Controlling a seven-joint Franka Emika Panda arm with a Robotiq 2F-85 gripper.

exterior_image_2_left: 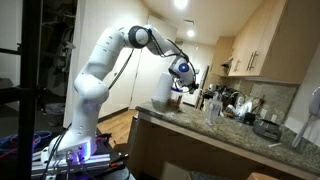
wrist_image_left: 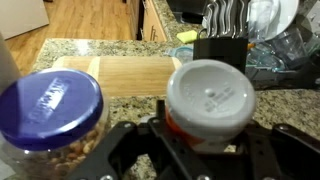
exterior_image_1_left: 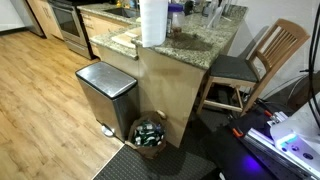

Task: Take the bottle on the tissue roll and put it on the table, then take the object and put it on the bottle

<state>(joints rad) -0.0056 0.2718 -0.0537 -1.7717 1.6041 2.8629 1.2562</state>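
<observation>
exterior view: granite-topped table (exterior_image_1_left: 190,45) above a wood floor (exterior_image_1_left: 40,90); tissue roll (exterior_image_1_left: 153,22) upright on it, steel bin (exterior_image_1_left: 105,95) and chair (exterior_image_1_left: 265,60) alongside. exterior view: arm (exterior_image_2_left: 100,70) reaching over the counter, gripper (exterior_image_2_left: 182,82) just beside the roll. wrist view alone: white-capped bottle (wrist_image_left: 208,100) and blue-lidded jar (wrist_image_left: 50,105) side by side, the bottle held in the gripper; jaws closed on it.

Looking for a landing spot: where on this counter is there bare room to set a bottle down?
Free: the wooden board behind the blue-lidded jar and white-capped bottle. Crowded: the far right corner by the dish rack.
</observation>
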